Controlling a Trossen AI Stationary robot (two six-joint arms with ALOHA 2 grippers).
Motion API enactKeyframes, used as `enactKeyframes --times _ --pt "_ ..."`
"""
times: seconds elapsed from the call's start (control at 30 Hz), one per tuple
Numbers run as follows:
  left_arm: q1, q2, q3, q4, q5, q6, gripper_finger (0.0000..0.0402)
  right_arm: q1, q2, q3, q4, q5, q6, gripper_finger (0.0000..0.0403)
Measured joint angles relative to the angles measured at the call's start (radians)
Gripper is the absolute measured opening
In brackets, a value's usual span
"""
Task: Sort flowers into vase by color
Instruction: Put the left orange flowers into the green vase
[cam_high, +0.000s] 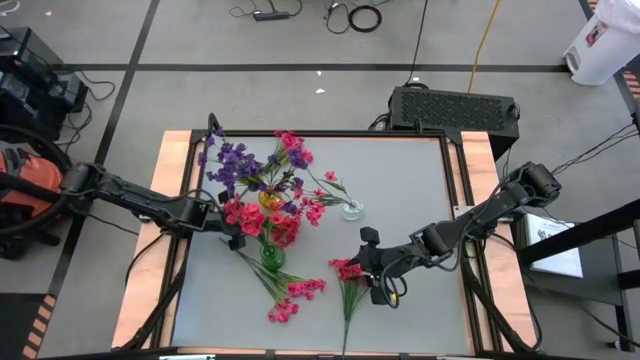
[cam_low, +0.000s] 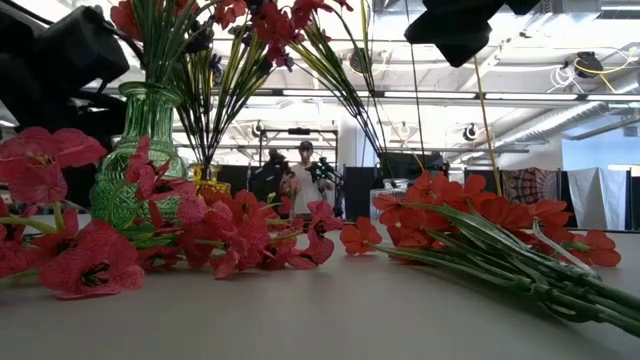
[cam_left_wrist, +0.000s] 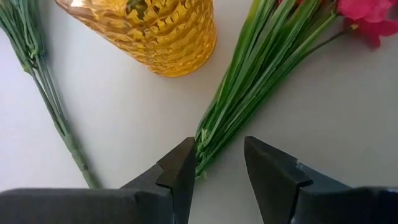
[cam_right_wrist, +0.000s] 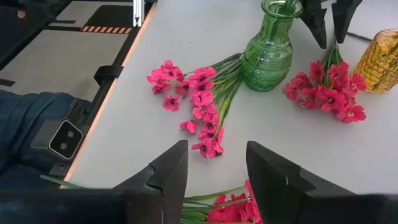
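Table (cam_high: 420, 230), contents from left to right.

Left end effector (cam_left_wrist: 214, 171): low over the table beside the yellow vase (cam_left_wrist: 155, 34), jaws parted to a moderate gap. The stem ends of a pink-red sprig (cam_left_wrist: 249, 87) lie at the inner edge of one finger, not yet pinched.

Yellow vase, centre-left: purple flowers (cam_high: 235, 160) stand in it.

Green vase (cam_right_wrist: 269, 50), just in front of the yellow one: pink-red flowers (cam_high: 268, 225) appear to stand in it.

Loose pink-red sprigs (cam_right_wrist: 199, 102): on the table in front of the green vase.

Small clear vase (cam_high: 351, 209): right of centre, a single sprig near it.

Right end effector (cam_right_wrist: 214, 180): jaws half apart, empty, over another pink-red bunch (cam_high: 348, 275) near the front edge.

Step in hand, by judgement: the left arm lining up on the sprig by the yellow vase. Next: centre the stems between the jaws, close, lift, and carry to the green vase.
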Motion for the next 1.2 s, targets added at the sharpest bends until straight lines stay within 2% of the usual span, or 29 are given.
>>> enactKeyframes --times 0.23,0.5,0.7,0.83,0.97,1.2 --pt "0.004 0.032 0.000 0.018 -0.002 0.007 0.0146 0.000 0.000 0.000 0.000 0.000 -0.004 0.0155" --pt "0.073 0.065 0.000 0.026 0.013 0.009 0.0146 0.000 0.000 0.000 0.000 0.000 -0.004 0.0155" --pt "0.118 0.078 0.000 0.045 0.089 0.033 0.0146 0.000 0.000 0.000 0.000 0.000 -0.004 0.0155" --pt "0.126 0.079 0.000 0.045 0.101 0.034 0.0143 0.000 0.000 0.000 0.000 0.000 -0.004 0.0155" --pt "0.125 0.079 0.001 0.045 0.116 0.035 0.0118 0.000 0.000 0.000 0.000 0.000 -0.004 0.0155" --pt "0.125 0.078 0.002 0.045 0.190 0.036 0.0032 0.000 0.000 0.000 0.000 0.000 -0.004 0.0155"
